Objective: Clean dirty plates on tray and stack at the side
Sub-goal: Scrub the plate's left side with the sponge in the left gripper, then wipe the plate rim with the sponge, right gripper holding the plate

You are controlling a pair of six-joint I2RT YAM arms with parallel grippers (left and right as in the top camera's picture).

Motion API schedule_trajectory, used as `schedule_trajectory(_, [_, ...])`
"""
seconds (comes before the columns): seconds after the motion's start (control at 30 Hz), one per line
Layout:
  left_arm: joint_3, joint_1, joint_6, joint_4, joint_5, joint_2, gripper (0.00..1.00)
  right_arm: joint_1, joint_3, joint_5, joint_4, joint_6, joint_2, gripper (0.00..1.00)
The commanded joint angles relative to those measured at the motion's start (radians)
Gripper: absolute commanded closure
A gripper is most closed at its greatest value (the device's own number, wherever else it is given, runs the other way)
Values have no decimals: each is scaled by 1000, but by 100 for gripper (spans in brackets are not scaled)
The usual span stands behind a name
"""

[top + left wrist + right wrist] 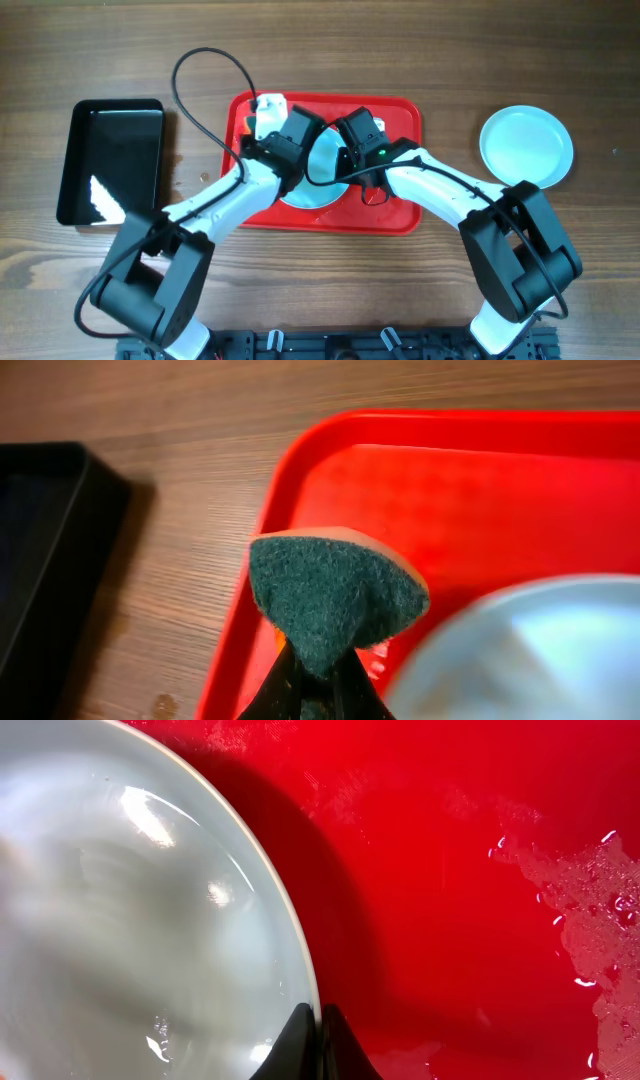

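A pale mint-blue plate (322, 172) lies on the red tray (400, 210), partly hidden by both arms. My right gripper (318, 1025) is shut on this plate's (130, 910) right rim, one finger inside and one outside; it also shows in the overhead view (346, 165). My left gripper (318, 682) is shut on a green-faced sponge (330, 592) and holds it above the tray's (470, 480) left part, beside the plate (530, 650). In the overhead view the left gripper (262, 125) is at the tray's back left. A second plate (527, 146) lies on the table at the right.
A black glossy tray (110, 160) lies on the table left of the red tray and shows in the left wrist view (40, 550). Water drops (590, 910) lie on the red tray right of the held plate. A black cable (205, 60) loops behind the left arm.
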State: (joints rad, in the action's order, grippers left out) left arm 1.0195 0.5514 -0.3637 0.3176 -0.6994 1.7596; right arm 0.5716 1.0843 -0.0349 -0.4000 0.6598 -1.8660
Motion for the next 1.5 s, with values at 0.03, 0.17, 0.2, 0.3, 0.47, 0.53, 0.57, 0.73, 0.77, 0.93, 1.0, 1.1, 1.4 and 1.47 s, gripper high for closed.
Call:
schedule_trajectory(0.03, [23,74,16,-8,298,-66,96,1,-13,-22,3,-13,7,96])
schedule_trajectory(0.17, [22,98,-57,-9,454,-60,96,1,-13,-22,3,-13,7,96])
schedule_trajectory(0.2, [21,98,-73,-7,463,-58,96,1,-13,-22,3,-13,7,96])
schedule_trajectory(0.3, [11,96,-94,1,475,-43,96,1,-13,-21,3,-13,7,96])
schedule_trajectory(0.47, [10,91,-94,0,475,21,96,1,-13,-21,2,-13,7,96])
schedule_trajectory(0.53, [10,86,-94,0,475,45,96,1,-13,-21,2,-13,7,96])
schedule_trajectory(0.57, [10,82,-94,0,475,65,96,1,-13,-21,2,-13,7,96])
schedule_trajectory(0.73, [10,43,-93,12,475,100,96,1,-13,-22,2,-14,7,96])
schedule_trajectory(0.77, [10,30,-92,17,474,101,96,1,-13,-21,2,-14,7,96])
schedule_trajectory(0.93, [10,-55,-85,46,433,101,96,1,-13,-22,2,-22,7,96])
schedule_trajectory(1.0, [10,-89,-85,53,433,101,96,1,-13,-22,2,-25,7,96])
schedule_trajectory(1.1, [10,-133,-85,58,433,101,96,1,-13,-22,2,-25,7,96])
schedule_trajectory(1.4, [10,-176,-56,37,261,95,96,1,-13,-22,3,-25,7,96])
schedule_trajectory(1.47, [12,-172,-56,27,183,83,96,1,-13,-22,3,-25,7,96])
